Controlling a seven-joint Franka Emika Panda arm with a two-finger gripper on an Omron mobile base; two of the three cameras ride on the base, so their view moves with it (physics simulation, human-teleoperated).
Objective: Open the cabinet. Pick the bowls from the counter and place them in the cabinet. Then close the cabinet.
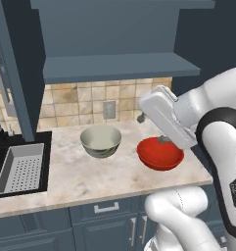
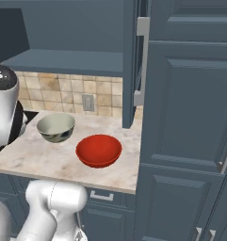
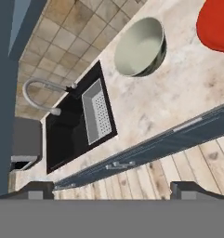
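With the dark blue-grey wall cabinet [image 1: 119, 66] open at the top of the left base view, picking a bowl is likely next. The gripper [image 3: 111, 188] is spread wide, empty, high over the beige marbled stone counter [image 1: 70, 176]. The glossy red shallow bowl [image 1: 160, 153] sits lower right, the deeper cream-white bowl [image 1: 101, 140] centre. Descend straight, straddling one rim before closing.

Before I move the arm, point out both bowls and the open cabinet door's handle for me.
red bowl [image 2: 99, 149], right base view, on its inner floor.
cream-white bowl [image 1: 101, 139], left base view, on its inside wall.
cabinet door handle [image 2: 141, 61], right base view, on the middle of the silver bar.
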